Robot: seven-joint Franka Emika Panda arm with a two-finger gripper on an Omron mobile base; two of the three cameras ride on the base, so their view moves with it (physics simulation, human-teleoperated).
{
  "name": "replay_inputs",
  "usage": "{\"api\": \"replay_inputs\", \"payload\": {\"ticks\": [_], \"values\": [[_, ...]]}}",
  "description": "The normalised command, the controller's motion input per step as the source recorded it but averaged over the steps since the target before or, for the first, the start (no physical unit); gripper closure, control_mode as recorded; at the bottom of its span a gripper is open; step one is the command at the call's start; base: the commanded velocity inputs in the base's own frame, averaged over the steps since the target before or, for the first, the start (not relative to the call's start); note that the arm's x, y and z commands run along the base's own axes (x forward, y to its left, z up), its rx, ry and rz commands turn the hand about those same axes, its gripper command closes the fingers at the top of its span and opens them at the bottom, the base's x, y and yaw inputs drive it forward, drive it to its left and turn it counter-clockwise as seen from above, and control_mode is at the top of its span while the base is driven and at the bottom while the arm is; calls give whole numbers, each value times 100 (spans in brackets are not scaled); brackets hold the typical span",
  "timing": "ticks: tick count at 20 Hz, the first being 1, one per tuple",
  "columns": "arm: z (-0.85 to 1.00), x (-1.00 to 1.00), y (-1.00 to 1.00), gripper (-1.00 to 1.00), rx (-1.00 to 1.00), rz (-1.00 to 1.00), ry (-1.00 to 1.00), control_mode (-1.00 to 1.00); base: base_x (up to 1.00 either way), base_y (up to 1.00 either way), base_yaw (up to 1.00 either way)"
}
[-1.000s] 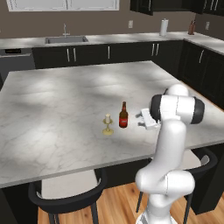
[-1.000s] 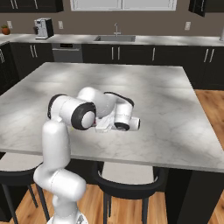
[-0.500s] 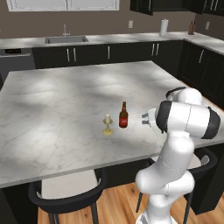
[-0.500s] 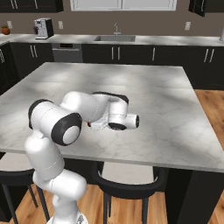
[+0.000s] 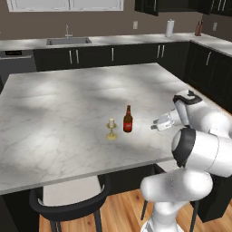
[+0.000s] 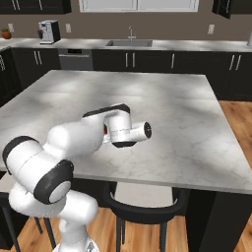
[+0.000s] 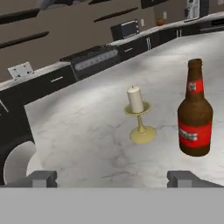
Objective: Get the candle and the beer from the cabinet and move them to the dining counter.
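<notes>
The beer [image 5: 128,120], a dark brown bottle with a red label, stands upright on the marble dining counter [image 5: 68,99]. Just left of it stands the cream candle [image 5: 111,128] on its brass holder. My gripper [image 5: 154,127] hovers low over the counter to the right of the bottle, apart from it and pointing toward it. In the hand view the candle [image 7: 139,114] and the beer [image 7: 195,113] stand ahead of the open gripper [image 7: 113,179], with nothing between its fingertips [image 7: 42,178]. In the right base view my arm [image 6: 93,138] hides both objects.
A stool [image 5: 72,204] sits under the counter's near edge, and another stool [image 6: 142,204] shows in the right base view. Along the far wall run a sink [image 5: 68,41], dark lower cabinets and a paper towel roll [image 5: 170,28]. Black upper wall cabinets [image 5: 149,4] hang at the top right.
The gripper has drawn back a little to the right, away from the beer, while the arm's upper links swung lower and rightward. Bottle and candle have not moved.
</notes>
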Motion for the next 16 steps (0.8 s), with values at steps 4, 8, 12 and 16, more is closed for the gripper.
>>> {"api": "replay_inputs", "payload": {"ticks": [4, 8, 12, 16], "values": [[40, -39, 0, -100, -19, -5, 18, -100, 0, 0, 0], [35, -46, 1, -100, -18, -6, 13, -100, 0, 0, 0], [33, -50, 0, -100, -19, -7, 8, -100, 0, 0, 0], [34, -50, 0, -100, -15, -9, 9, -100, 0, 0, 0]]}}
